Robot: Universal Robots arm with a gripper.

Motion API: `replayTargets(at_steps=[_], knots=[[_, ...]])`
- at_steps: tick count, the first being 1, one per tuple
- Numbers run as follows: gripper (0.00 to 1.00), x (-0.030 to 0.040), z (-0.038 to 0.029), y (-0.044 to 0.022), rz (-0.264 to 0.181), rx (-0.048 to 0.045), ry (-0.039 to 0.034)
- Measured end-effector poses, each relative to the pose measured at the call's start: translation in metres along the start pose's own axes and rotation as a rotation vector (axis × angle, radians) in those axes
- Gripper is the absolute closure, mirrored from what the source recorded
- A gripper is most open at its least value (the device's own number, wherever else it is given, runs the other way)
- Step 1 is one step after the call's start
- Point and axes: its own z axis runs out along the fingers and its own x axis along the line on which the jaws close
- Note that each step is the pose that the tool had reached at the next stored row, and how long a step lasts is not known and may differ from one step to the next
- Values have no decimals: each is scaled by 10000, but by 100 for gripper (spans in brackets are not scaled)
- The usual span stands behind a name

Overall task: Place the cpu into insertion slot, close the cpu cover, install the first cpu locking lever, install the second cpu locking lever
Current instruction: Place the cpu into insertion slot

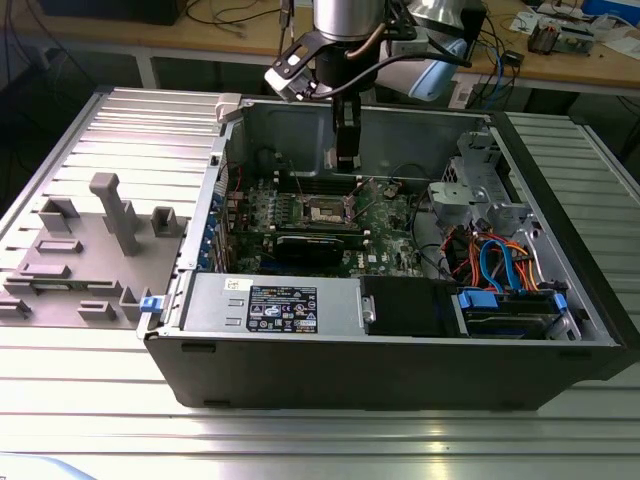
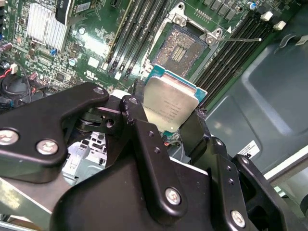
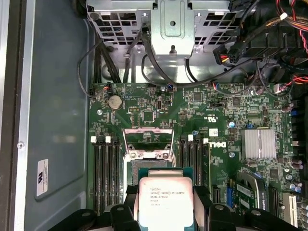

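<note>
Now, cpu [image 2: 171, 103] pinched by opposite edges in the part-open hand [image 2: 167, 120], presumably to keep its underside free for seating. Held over the motherboard [image 3: 192, 115], near but apart from the insertion slot [image 2: 180, 50]. Beyond, cpu cover [image 3: 148, 136] tipped up, socket bare. Around, open computer case [image 1: 350, 370].

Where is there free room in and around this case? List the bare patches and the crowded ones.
Free: the ribbed table in front of the case, and the empty socket between the memory slots, with the chip held in the gripper above the board. Crowded: the cables at the exterior view's right, and the grey fixtures at its left.
</note>
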Motion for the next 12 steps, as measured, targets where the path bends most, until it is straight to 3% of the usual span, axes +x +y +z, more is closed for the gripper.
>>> replayTargets(at_steps=[12], knots=[[46,0,7,-26,2,-2,2]])
